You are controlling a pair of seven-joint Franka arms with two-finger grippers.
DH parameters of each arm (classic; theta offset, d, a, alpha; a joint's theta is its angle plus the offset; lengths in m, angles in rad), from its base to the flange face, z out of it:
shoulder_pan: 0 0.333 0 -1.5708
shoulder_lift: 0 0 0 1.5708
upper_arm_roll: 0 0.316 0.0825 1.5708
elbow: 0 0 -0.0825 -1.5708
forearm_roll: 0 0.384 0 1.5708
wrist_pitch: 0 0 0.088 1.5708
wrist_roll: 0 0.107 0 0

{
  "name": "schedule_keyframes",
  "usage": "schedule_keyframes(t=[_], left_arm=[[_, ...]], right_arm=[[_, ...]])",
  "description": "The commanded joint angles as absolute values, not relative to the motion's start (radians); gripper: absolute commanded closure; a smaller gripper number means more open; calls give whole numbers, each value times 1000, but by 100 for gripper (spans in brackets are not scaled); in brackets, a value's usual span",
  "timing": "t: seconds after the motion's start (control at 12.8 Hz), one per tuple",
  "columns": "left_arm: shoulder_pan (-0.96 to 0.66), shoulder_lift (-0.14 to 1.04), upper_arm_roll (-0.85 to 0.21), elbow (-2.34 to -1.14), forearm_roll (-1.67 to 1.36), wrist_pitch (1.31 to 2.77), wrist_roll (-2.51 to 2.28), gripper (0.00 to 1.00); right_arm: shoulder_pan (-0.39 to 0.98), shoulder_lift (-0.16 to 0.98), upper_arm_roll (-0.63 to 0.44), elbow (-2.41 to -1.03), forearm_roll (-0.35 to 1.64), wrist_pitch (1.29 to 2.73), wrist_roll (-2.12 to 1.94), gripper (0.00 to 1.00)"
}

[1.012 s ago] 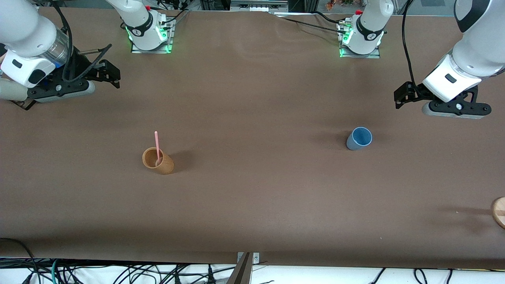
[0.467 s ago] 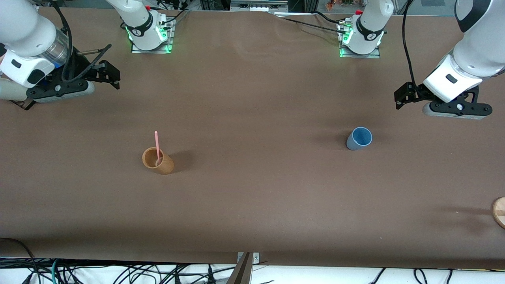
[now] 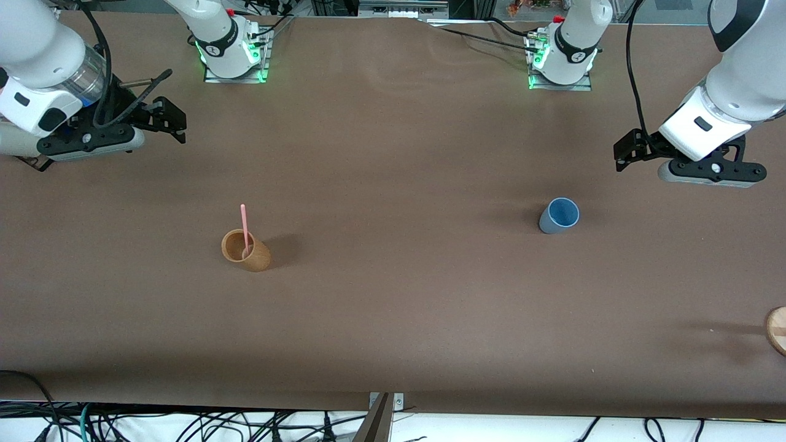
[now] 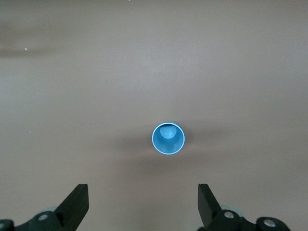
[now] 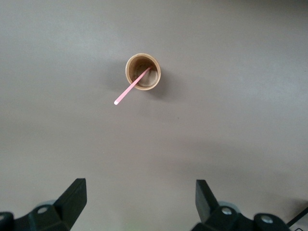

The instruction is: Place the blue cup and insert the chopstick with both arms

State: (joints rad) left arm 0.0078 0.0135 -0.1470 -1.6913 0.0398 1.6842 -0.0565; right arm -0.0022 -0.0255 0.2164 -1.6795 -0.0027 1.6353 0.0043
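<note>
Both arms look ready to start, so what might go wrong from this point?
1. The chopstick leans loosely in the tan cup; a pull at an angle might tip that light cup.
2. The blue cup is small and stands alone; the left gripper, jaws open, could knock it over if it comes down off-centre.
3. The right gripper, jaws open, might miss so thin a stick.

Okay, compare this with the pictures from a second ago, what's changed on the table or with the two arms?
Very little. The right hand, open above the table's right-arm end, has drifted slightly away from its base. The left hand, also open, has barely shifted. Neither took hold of anything. The small matte blue cup, the tan-brown cup and the thin pink chopstick standing in it stayed put.
</note>
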Motion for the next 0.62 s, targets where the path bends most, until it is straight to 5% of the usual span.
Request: schedule_keyframes(t=[0.0,0.54], left_arm=[[8,32,-147,-1654,29,1666,-46,0],[9,34,-146,-1657,31,1663,-41,0]], right_arm=[[-9,-45,215,-1710,6,1670,-9,0],[-9,-43,215,-1723,5,1707,-9,0]])
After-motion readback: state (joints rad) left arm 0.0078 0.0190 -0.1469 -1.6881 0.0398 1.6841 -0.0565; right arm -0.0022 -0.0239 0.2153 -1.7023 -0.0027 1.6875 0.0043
